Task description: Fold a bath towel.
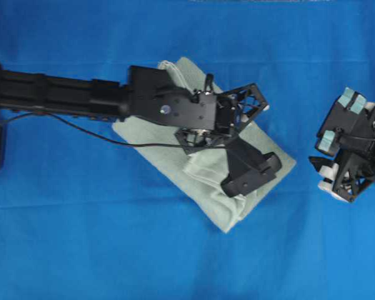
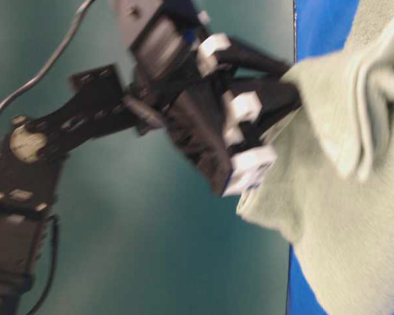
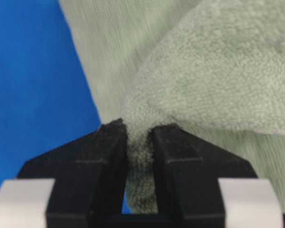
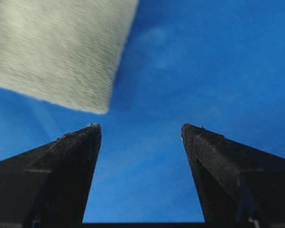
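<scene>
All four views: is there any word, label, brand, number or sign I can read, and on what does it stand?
None can be read.
Bath towel: plain terry, no tag or print showing.
Blue cloth: plain.
Left end effector, shut on the towel: no markings.
Right end effector, open: no markings.
Table-level view: too blurred to tell.

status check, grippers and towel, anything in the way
Left gripper shut on a fold of the bath towel. Right gripper open, empty, beside the towel over blue cloth. Towel partly folded. Nothing in the way.
</scene>
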You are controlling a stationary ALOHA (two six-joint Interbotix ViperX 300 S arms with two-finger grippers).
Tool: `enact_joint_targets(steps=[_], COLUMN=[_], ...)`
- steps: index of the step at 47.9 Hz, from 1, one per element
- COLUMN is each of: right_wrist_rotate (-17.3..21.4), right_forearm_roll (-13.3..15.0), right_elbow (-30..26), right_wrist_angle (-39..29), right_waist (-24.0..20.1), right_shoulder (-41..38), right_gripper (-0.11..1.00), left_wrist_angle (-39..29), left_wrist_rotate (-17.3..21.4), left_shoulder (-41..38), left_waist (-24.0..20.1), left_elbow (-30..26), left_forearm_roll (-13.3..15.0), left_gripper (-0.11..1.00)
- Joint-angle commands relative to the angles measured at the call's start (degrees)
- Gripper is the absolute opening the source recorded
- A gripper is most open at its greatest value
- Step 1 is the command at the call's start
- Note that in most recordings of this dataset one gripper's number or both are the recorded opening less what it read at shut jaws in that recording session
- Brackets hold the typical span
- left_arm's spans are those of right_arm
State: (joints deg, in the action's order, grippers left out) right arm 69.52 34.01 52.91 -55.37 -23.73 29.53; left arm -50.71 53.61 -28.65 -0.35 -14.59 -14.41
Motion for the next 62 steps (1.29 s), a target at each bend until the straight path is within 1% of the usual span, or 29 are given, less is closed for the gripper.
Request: enact_joint_targets(steps=[1,5,12,16,20,21,24,27,32,35,37,42,48,52,57,62], right_wrist_rotate=[0.18,0.18,0.18,0.18,0.26,0.26,0.26,0.35,1.32,1.85,2.02,2.11,2.11,2.11,2.11,2.11], right_forearm_roll=[0.79,0.88,1.32,1.58,1.85,1.85,1.85,1.76,1.85,1.85,1.85,1.85,1.93,2.99,4.48,6.24], right_elbow=[0.00,0.09,0.26,0.35,0.26,0.35,0.26,0.26,0.26,0.26,0.26,0.18,0.09,-0.26,-0.88,-1.76], right_wrist_angle=[0.26,0.26,0.26,0.26,0.26,0.26,0.26,0.35,0.79,0.88,0.88,0.88,0.97,1.32,2.37,2.90], right_waist=[-0.18,-0.18,-0.18,-0.18,-0.18,-0.18,-0.18,-0.18,-0.18,-0.18,-0.18,-0.26,-0.26,-0.26,-0.26,-0.26], right_shoulder=[0.88,1.32,1.76,1.85,1.85,1.85,1.85,1.85,1.76,1.85,1.85,1.85,1.93,2.29,2.99,3.34], right_gripper=[0.67,0.67,0.67,0.67,0.67,0.67,0.67,0.67,0.67,0.67,0.67,0.67,0.67,0.67,0.67,0.67], left_wrist_angle=[5.10,8.44,8.96,9.40,10.55,10.99,12.13,13.27,15.47,16.08,16.17,16.08,16.35,17.31,20.13,23.55], left_wrist_rotate=[-0.09,-0.18,-0.62,-2.64,-5.10,-5.62,-7.12,-8.53,-12.39,-14.68,-15.38,-17.49,-18.28,-19.16,-22.32,-26.81], left_shoulder=[0.79,0.35,0.44,0.62,0.70,0.70,0.97,1.32,2.20,2.90,3.34,5.10,9.58,13.36,18.19,23.38], left_waist=[-1.14,-1.49,-1.93,-2.11,-2.64,-2.90,-3.43,-3.78,-4.31,-4.57,-4.75,-4.66,-3.25,-1.93,-0.62,-0.44], left_elbow=[-1.67,-0.44,1.41,1.58,1.49,1.58,2.11,2.55,3.16,3.69,4.13,5.89,9.93,13.10,17.58,22.59], left_forearm_roll=[0.79,1.85,4.22,7.56,11.60,12.48,14.15,14.50,15.12,15.21,15.12,15.12,15.12,15.12,15.12,15.12], left_gripper=[0.13,0.13,0.13,0.13,0.13,0.15,0.32,0.51,0.79,0.87,0.87,0.81,0.81,0.81,0.81,0.80])
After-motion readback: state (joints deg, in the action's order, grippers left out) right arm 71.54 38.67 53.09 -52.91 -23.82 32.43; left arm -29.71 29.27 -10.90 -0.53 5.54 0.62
